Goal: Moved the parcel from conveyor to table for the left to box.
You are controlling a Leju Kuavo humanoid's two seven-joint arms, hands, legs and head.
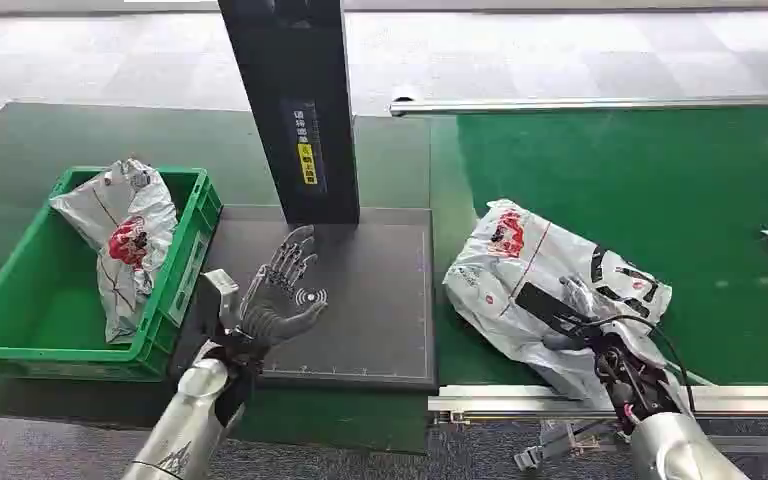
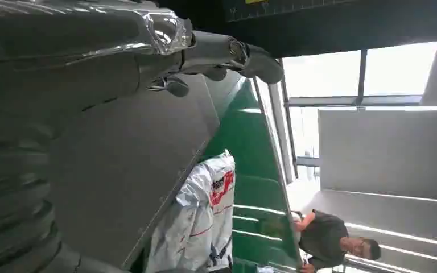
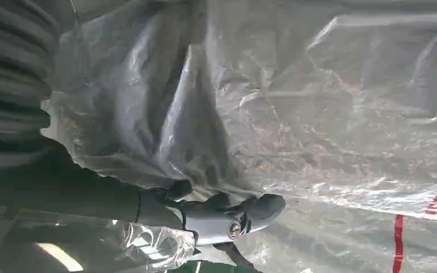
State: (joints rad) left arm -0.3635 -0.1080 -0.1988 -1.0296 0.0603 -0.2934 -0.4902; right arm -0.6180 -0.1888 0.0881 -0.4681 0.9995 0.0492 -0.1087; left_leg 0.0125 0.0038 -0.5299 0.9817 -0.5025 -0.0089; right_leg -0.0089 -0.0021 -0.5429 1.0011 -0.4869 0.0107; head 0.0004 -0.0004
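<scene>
While the left hand (image 1: 278, 300) hovers spread, the right hand (image 1: 585, 325) rests open on the crinkled plastic parcel (image 1: 540, 280).

The parcel (image 1: 530, 270) is a crumpled white plastic mailer bag printed with red and black markings, lying flat and rumpled on the green conveyor (image 1: 660, 200), at its near edge and close to the end that meets the table (image 1: 360, 290). The box (image 1: 20, 310) is a green plastic crate that sits at the table's left end, its long side just beside the dark grey mat, and already holds another white bag of the same kind.
</scene>
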